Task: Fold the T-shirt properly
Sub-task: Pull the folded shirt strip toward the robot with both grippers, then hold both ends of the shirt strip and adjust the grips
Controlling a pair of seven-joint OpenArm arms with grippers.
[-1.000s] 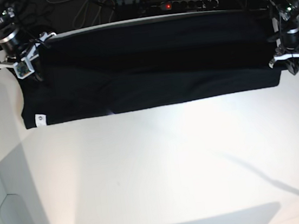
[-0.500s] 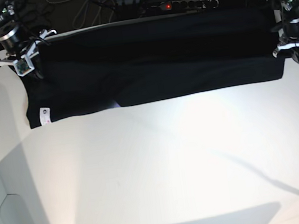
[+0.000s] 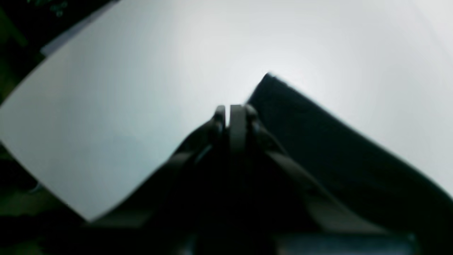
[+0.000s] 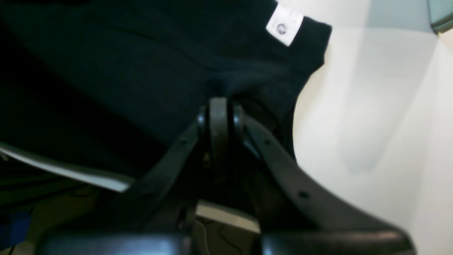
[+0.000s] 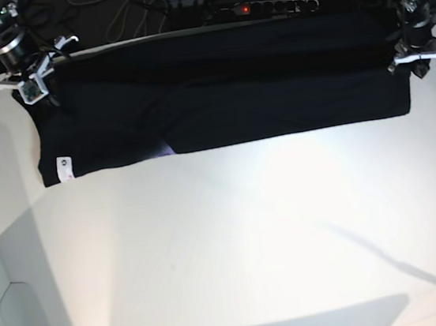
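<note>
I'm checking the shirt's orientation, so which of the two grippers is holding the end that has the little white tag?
The right gripper, at the base view's left. The white tag sits on the T-shirt corner below it; the left gripper holds the tagless end.

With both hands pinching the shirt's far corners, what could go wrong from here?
The right hand pinches only a small bunch of the T-shirt, so the cloth may slip out. The white tag corner hangs lower than the rest of the hem, so the fold may land skewed. The left hand grips near the edge; a pull might free it.
</note>
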